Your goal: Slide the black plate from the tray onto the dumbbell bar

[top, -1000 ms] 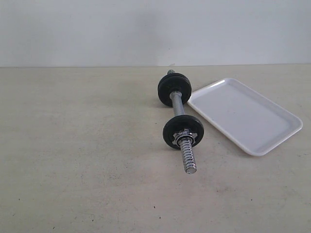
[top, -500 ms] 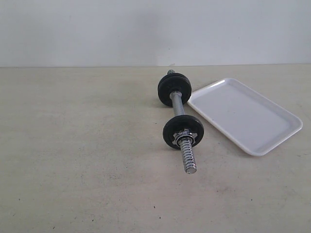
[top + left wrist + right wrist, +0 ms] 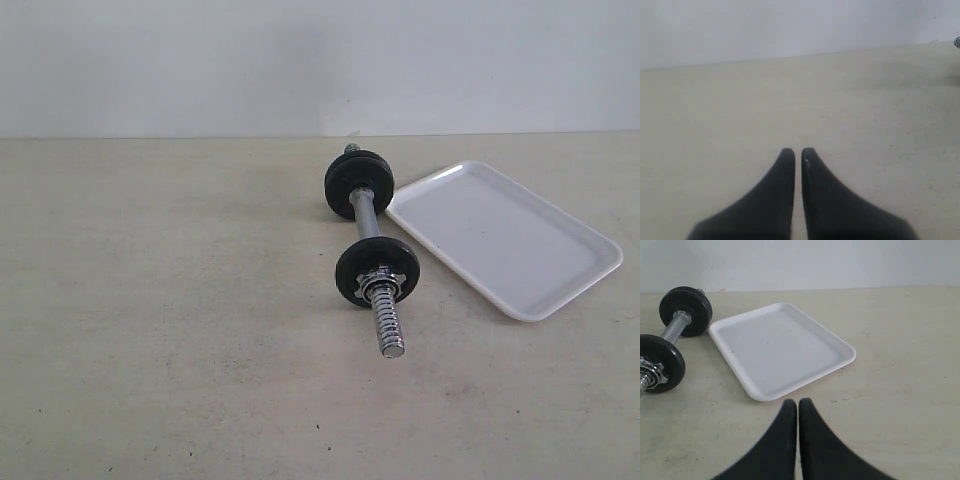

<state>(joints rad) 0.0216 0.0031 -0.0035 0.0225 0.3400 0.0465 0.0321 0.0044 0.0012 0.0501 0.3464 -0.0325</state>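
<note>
The dumbbell bar (image 3: 363,215) lies on the beige table, pointing toward the camera, with its bare threaded end (image 3: 387,322) nearest. One black plate (image 3: 377,272) sits on the bar behind a chrome star nut (image 3: 381,281); another black disc (image 3: 359,184) sits at the far end. The white tray (image 3: 505,235) beside the bar holds nothing. In the right wrist view the tray (image 3: 782,347) is just beyond my right gripper (image 3: 798,401), which is shut and empty, and the bar (image 3: 675,326) with its discs lies off to one side. My left gripper (image 3: 798,150) is shut and empty over bare table.
A plain pale wall (image 3: 320,60) rises behind the table's back edge. Neither arm shows in the exterior view. A dark sliver of the dumbbell (image 3: 957,42) touches the edge of the left wrist view.
</note>
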